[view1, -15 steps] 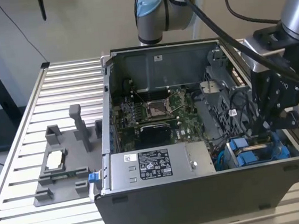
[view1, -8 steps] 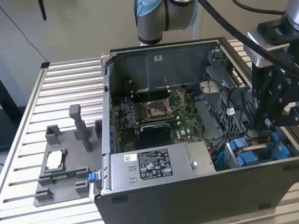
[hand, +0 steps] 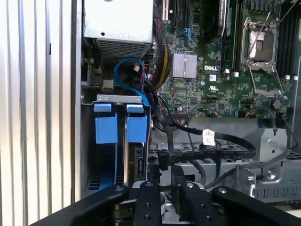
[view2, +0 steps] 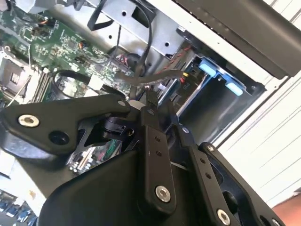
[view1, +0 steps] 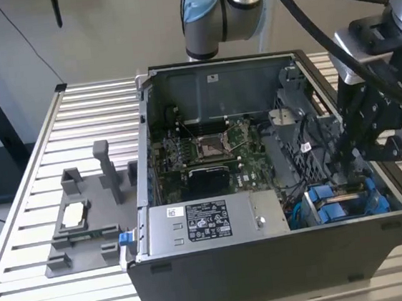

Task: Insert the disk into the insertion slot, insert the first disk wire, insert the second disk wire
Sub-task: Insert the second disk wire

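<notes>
In the exterior view my gripper [view1: 347,157] reaches down into the open black computer case [view1: 271,265], just above the insertion slot [view1: 379,200], a dark cage at the exterior view's right. The disk's blue carrier [view1: 336,204] sits inside that cage, and its blue tabs [hand: 116,129] stand up side by side in the first wrist view. In the second wrist view the gripper's [view2: 153,101] fingers meet on the end of a flat black disk wire [view2: 150,77]. The same wire's black connector [hand: 163,162] hangs just beyond the gripper [hand: 168,186], beside the cage.
A silver labelled power-supply box [view1: 201,221] lies along the case's front wall, with the green motherboard [view1: 208,150] behind it. Loose black cables [hand: 221,141] and a blue cable [hand: 123,63] cross near the cage. A grey stand with upright posts [view1: 86,220] stands on the slatted table [view1: 28,284] at the exterior view's left.
</notes>
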